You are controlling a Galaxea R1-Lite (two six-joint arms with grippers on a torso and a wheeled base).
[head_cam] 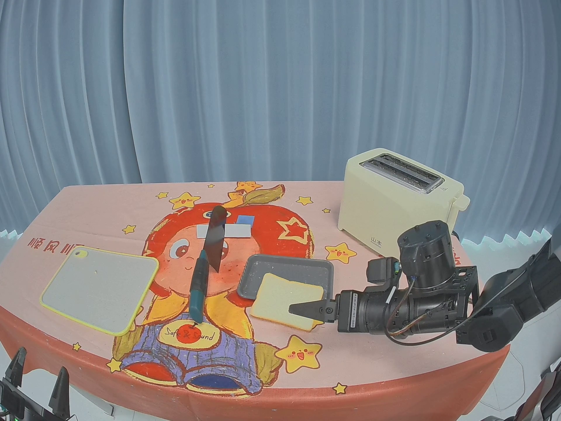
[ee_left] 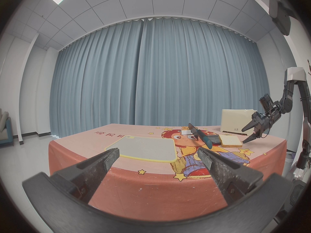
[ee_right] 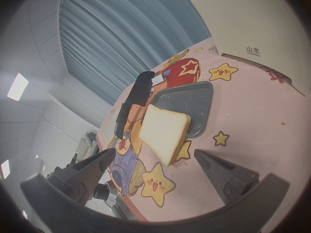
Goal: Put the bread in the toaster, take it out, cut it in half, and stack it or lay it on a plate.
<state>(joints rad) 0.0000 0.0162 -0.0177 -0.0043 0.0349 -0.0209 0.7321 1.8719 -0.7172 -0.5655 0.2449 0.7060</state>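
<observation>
A slice of white bread (head_cam: 286, 300) lies tilted, its far edge propped on the rim of a grey tray (head_cam: 289, 270) and its near edge on the tablecloth. My right gripper (head_cam: 304, 310) is open just off the slice's near right corner, with nothing between its fingers. In the right wrist view the bread (ee_right: 163, 133) sits ahead of the spread fingers (ee_right: 223, 175). The cream toaster (head_cam: 397, 203) stands at the back right, both slots empty. My left gripper (ee_left: 157, 151) is open, low off the table's front left corner, empty.
A knife (head_cam: 207, 258) with a dark blade and teal handle lies mid-table, blade propped on small white and blue cards (head_cam: 231, 229). A grey cutting board with a yellow rim (head_cam: 99, 287) lies at the left. The table's front edge is on the near side of the bread, with clear tablecloth between.
</observation>
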